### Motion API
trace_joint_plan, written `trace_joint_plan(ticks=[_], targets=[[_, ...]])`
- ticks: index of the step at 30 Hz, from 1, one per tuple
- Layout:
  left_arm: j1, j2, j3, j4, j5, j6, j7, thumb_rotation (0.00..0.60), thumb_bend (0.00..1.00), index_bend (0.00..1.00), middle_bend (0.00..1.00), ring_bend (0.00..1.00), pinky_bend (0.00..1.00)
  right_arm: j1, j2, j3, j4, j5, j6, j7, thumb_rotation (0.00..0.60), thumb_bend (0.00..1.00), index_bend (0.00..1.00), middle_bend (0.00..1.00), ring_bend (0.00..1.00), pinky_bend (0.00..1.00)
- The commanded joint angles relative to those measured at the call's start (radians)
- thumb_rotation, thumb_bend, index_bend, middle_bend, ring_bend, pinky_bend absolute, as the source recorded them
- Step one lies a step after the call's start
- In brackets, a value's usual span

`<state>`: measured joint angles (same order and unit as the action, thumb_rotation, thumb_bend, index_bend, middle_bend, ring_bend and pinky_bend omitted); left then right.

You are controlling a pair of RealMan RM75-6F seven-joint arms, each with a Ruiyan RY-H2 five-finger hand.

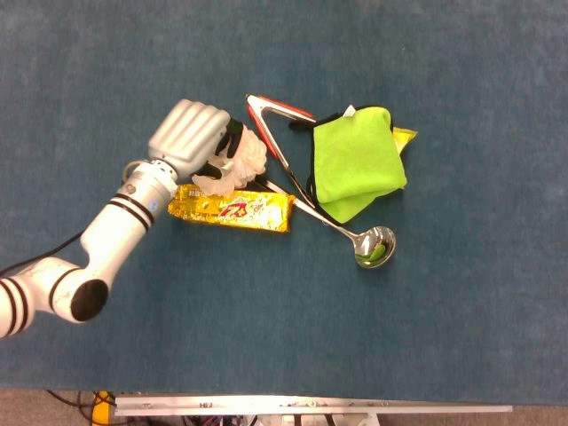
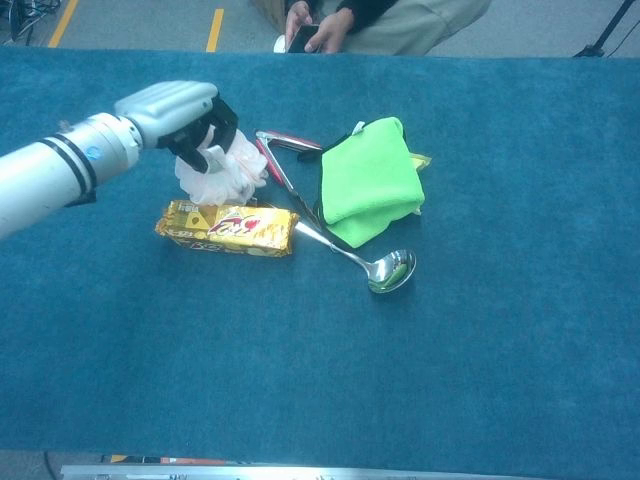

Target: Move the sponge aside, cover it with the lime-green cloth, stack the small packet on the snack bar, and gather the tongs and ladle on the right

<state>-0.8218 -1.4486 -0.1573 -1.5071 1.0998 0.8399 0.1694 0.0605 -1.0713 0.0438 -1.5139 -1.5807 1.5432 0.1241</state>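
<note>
My left hand (image 1: 191, 133) (image 2: 180, 105) is curled over a white mesh sponge (image 1: 241, 164) (image 2: 222, 170) and grips its top, just behind the gold snack bar (image 1: 232, 209) (image 2: 228, 228). Red-handled metal tongs (image 1: 280, 124) (image 2: 285, 150) lie right of the sponge. The folded lime-green cloth (image 1: 355, 164) (image 2: 368, 180) sits further right, with a small yellow packet (image 1: 405, 136) (image 2: 422, 160) peeking out from under its far right corner. A steel ladle (image 1: 373, 246) (image 2: 390, 270) runs from behind the snack bar, bowl toward the front right. My right hand does not show.
All things lie on a teal cloth-covered table (image 1: 461, 337) (image 2: 520, 380). A seated person (image 2: 380, 20) is at the far edge. A metal rail (image 1: 311, 408) marks the near edge.
</note>
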Motion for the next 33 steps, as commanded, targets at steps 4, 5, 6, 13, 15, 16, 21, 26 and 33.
trace_joint_plan(ticks=[4,5,6,13,15,16,21,26,33], targets=[[0.049,0.11,-0.002,-0.107,0.036,0.052,-0.04,0.6,0.39,0.65,0.68,0.71,0.54,0.004,-0.002,0.001,0.004,-0.001,-0.004,0.003,0.6,0.14,0.36,0.46,0.4,0.48],[0.057,0.126,0.001,-0.122,0.044,0.06,-0.042,0.6,0.39,0.65,0.68,0.71,0.54,0.005,-0.002,0.001,0.004,-0.002,-0.004,0.004,0.6,0.14,0.36,0.46,0.4,0.48],[0.069,0.147,0.006,-0.141,0.054,0.073,-0.045,0.6,0.39,0.65,0.68,0.71,0.54,0.006,-0.003,0.001,0.005,-0.003,-0.005,0.004,0.6,0.14,0.36,0.46,0.4,0.48],[0.147,0.27,0.056,-0.263,0.117,0.14,-0.055,0.6,0.38,0.64,0.68,0.71,0.54,0.012,-0.007,0.001,0.009,-0.001,-0.017,0.003,0.6,0.14,0.36,0.46,0.4,0.48],[0.174,0.301,0.077,-0.295,0.136,0.159,-0.06,0.6,0.38,0.64,0.68,0.71,0.54,0.014,-0.009,0.0,0.01,0.0,-0.023,0.003,0.6,0.14,0.36,0.46,0.4,0.48],[0.185,0.313,0.086,-0.306,0.145,0.167,-0.06,0.6,0.39,0.64,0.68,0.71,0.54,0.015,-0.011,-0.001,0.011,0.0,-0.025,0.004,0.6,0.14,0.36,0.46,0.4,0.48],[0.247,0.356,0.138,-0.342,0.192,0.214,-0.056,0.6,0.38,0.64,0.67,0.7,0.54,0.021,-0.014,-0.001,0.013,0.002,-0.037,0.004,0.6,0.14,0.36,0.46,0.4,0.48],[0.299,0.396,0.175,-0.366,0.208,0.251,-0.033,0.6,0.38,0.64,0.67,0.7,0.54,0.023,-0.014,-0.001,0.011,0.002,-0.039,0.001,0.6,0.14,0.36,0.46,0.4,0.48],[0.353,0.428,0.229,-0.394,0.231,0.26,0.001,0.6,0.38,0.64,0.67,0.7,0.54,0.025,-0.015,-0.003,0.009,0.003,-0.044,-0.002,0.6,0.14,0.36,0.46,0.4,0.48]])
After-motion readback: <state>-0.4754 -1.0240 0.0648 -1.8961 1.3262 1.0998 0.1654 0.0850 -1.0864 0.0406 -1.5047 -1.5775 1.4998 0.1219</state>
